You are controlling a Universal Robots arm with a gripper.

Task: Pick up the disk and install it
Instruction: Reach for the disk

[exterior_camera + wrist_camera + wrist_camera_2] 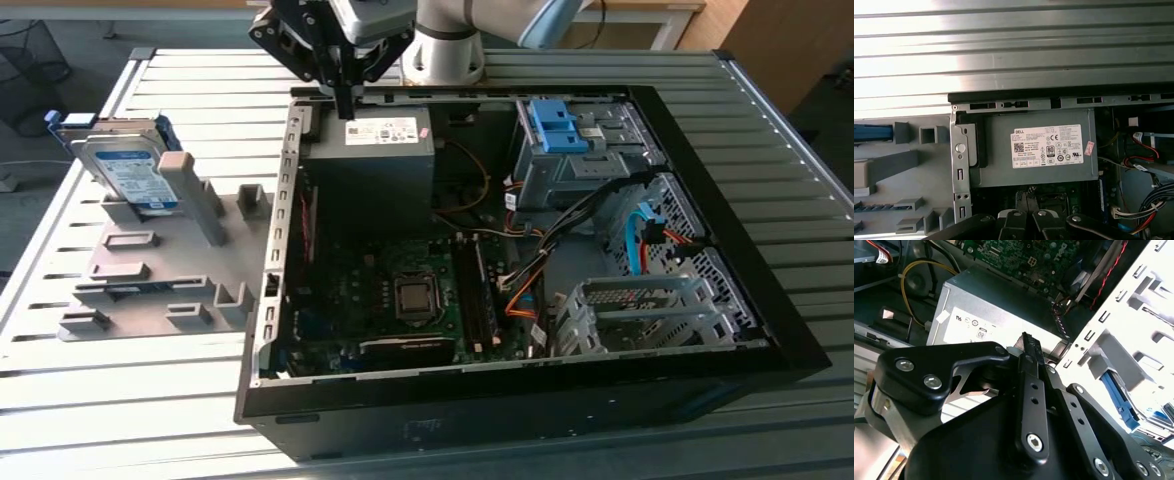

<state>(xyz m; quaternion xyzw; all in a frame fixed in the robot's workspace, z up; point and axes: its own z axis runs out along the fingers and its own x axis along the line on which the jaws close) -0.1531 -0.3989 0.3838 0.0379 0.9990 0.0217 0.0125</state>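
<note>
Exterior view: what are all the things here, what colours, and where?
disk: one, silver with blue frame, standing in the holder at the exterior view's left
holder: one, grey, on the table beside the case
computer case: one, black, open, mid-table
power supply: one, dark grey, inside the case's far corner
clip: one, blue, on the case's far drive cage
table: one, silver slats, under everything
gripper: one, black, shut, above the power supply
</note>
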